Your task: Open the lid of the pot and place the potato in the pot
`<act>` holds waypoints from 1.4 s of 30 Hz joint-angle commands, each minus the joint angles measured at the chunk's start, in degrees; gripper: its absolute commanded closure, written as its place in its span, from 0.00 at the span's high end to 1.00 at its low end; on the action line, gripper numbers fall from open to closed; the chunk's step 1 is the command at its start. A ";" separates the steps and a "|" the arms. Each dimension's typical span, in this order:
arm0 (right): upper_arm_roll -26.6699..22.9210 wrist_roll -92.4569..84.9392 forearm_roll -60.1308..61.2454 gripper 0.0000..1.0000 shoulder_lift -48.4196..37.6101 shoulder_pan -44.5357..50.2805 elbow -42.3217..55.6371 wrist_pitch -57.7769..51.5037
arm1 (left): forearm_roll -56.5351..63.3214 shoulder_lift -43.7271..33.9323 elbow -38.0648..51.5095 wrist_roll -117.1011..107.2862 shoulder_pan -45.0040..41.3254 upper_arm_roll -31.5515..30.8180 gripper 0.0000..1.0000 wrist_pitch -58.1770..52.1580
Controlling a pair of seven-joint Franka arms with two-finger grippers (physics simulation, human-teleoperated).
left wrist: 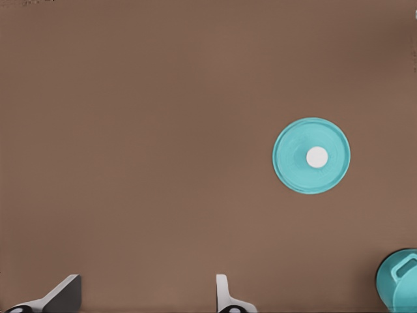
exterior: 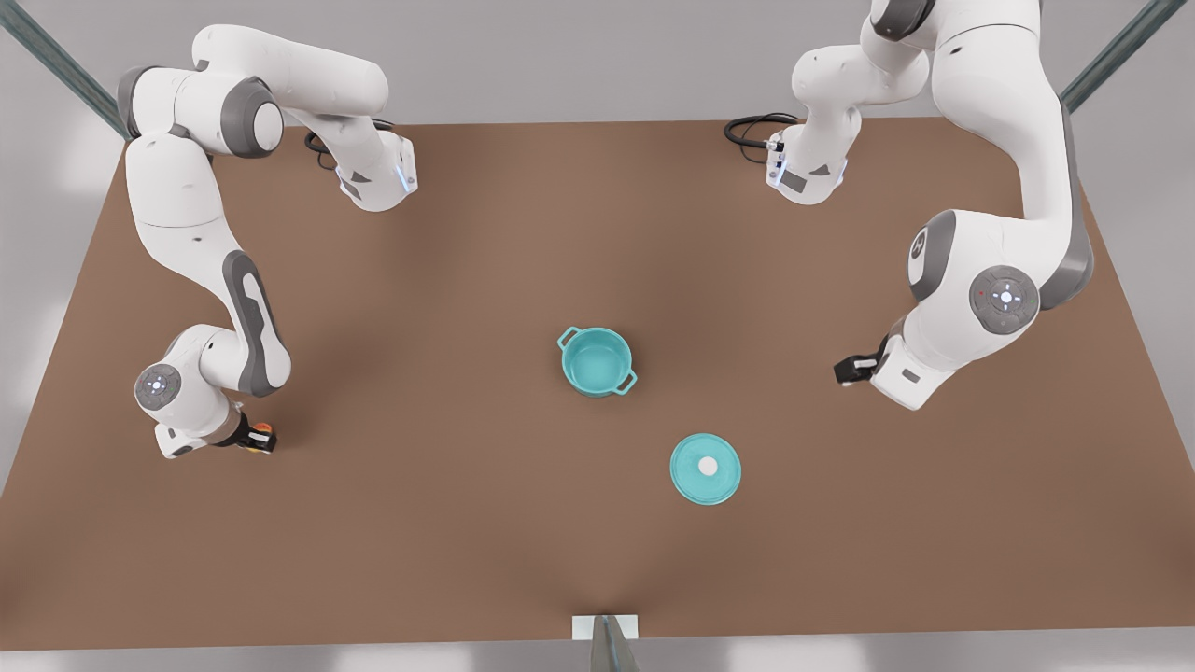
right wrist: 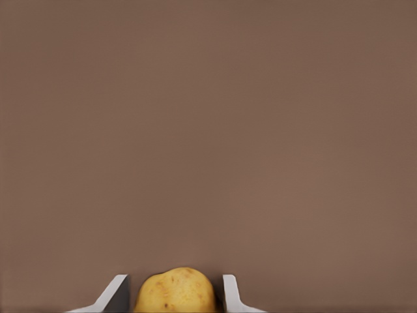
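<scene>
The teal pot (exterior: 597,362) stands uncovered in the middle of the table, and its edge (left wrist: 399,282) shows in the left wrist view. Its teal lid (exterior: 706,482) with a white knob lies flat on the table beside it, toward the front edge; the lid (left wrist: 293,156) also appears in the left wrist view. My right gripper (exterior: 261,437), low at the front view's left, is shut on the yellow potato (right wrist: 174,295), whose orange tip (exterior: 265,431) peeks out. My left gripper (exterior: 843,371) (left wrist: 146,295) hangs open at the front view's right, holding nothing.
The brown table (exterior: 448,523) spreads wide around the pot and lid. Both arm bases and their black cables (exterior: 752,126) sit along the far edge. A small white bracket (exterior: 605,627) is at the front edge.
</scene>
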 commanded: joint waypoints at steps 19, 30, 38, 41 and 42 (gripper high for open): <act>0.70 1.46 0.08 0.64 -0.57 0.18 -0.77 -0.08 | 0.24 -0.06 -0.01 11.68 0.17 0.02 1.00 -0.50; 0.70 1.72 0.17 0.53 -0.83 0.09 -0.77 -0.44 | 0.50 -0.06 -0.01 11.77 0.17 0.02 1.00 -0.50; 2.28 6.46 0.17 0.52 -5.40 0.26 -2.44 -4.13 | 0.59 -0.06 -0.01 11.95 0.26 0.02 1.00 -0.50; 4.22 10.07 0.17 0.52 -7.16 0.35 -2.44 -6.59 | 0.59 -0.06 -0.01 12.03 0.26 0.02 1.00 -0.50; 4.22 12.44 0.17 0.52 -7.51 1.76 -2.44 -7.46 | 0.59 -0.06 -0.01 11.95 0.26 0.10 1.00 -0.50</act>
